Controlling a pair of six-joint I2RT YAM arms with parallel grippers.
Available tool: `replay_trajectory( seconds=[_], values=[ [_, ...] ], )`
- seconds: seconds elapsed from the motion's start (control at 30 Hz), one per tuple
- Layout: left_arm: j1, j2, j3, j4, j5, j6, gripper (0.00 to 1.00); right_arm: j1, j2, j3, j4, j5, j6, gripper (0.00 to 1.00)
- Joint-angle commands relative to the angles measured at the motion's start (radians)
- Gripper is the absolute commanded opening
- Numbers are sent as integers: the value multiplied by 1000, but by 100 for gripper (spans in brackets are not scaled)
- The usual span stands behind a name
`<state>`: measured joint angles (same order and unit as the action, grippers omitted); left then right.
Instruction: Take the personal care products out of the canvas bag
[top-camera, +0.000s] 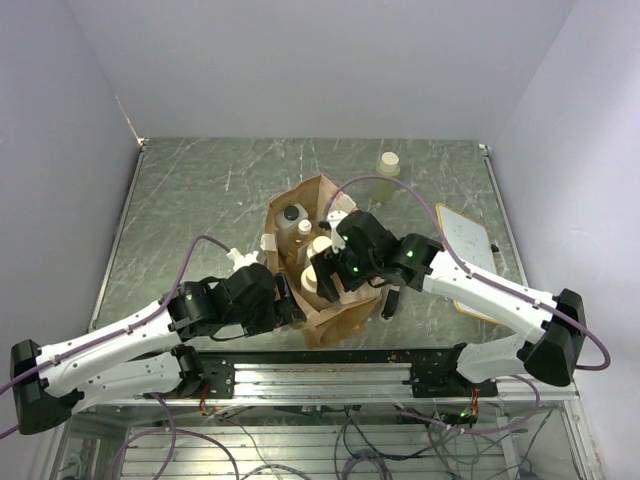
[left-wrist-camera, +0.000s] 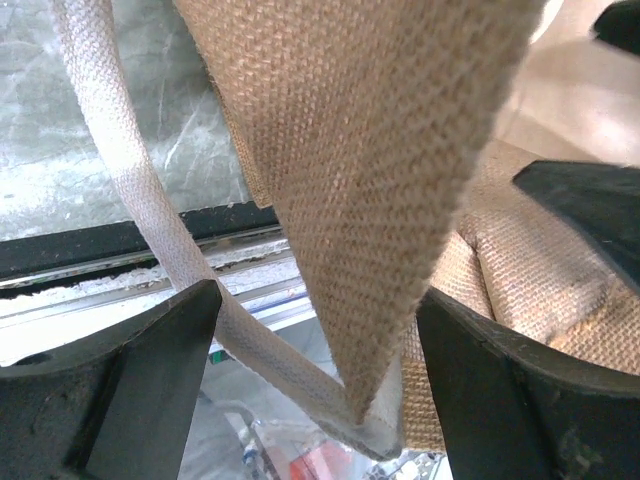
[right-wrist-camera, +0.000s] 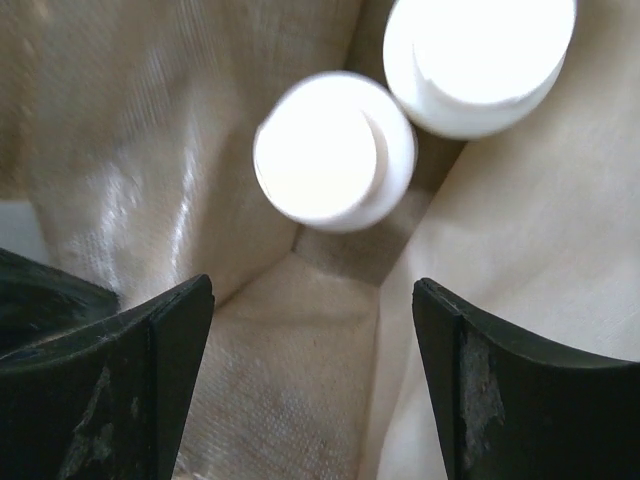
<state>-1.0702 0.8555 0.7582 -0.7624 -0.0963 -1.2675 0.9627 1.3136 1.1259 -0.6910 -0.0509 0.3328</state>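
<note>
The tan canvas bag (top-camera: 335, 310) stands upright at the table's near middle. Inside it show a bottle with a black cap (top-camera: 292, 213), a small one with a white cap (top-camera: 304, 228) and cream bottles (top-camera: 320, 246). Another cream bottle (top-camera: 388, 163) stands on the table behind it. My right gripper (top-camera: 327, 275) reaches into the bag's mouth. In the right wrist view it (right-wrist-camera: 312, 290) is open and empty above the lining, with two pale caps (right-wrist-camera: 335, 150) ahead. My left gripper (top-camera: 288, 300) is open at the bag's left rim, with the rim fabric (left-wrist-camera: 380, 200) and cream strap (left-wrist-camera: 150, 220) between its fingers (left-wrist-camera: 150, 390).
A white wood-framed board (top-camera: 465, 240) lies at the right, under my right arm. A black pen-like marker (top-camera: 390, 300) lies beside the bag's right side. The metal rail (top-camera: 330, 360) runs along the near edge. Walls close in the left, right and back.
</note>
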Motion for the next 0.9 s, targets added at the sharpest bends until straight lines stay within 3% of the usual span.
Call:
replay_trajectory(
  seconds=[0.0,0.27,0.43,0.6,0.87],
  values=[
    [-11,21,20,-88,56,40,90,4,68,101,-15,71,89,81],
    [-11,47,56,-93,65,76,91,7,205,132,-12,74,209,82],
    [-12,60,103,-130,52,104,91,15,276,138,-57,174,237,83],
    [-11,65,123,-159,59,122,91,25,315,133,-4,145,261,85],
    [-11,51,125,-174,62,132,91,45,394,186,-30,228,279,94]
  ],
)
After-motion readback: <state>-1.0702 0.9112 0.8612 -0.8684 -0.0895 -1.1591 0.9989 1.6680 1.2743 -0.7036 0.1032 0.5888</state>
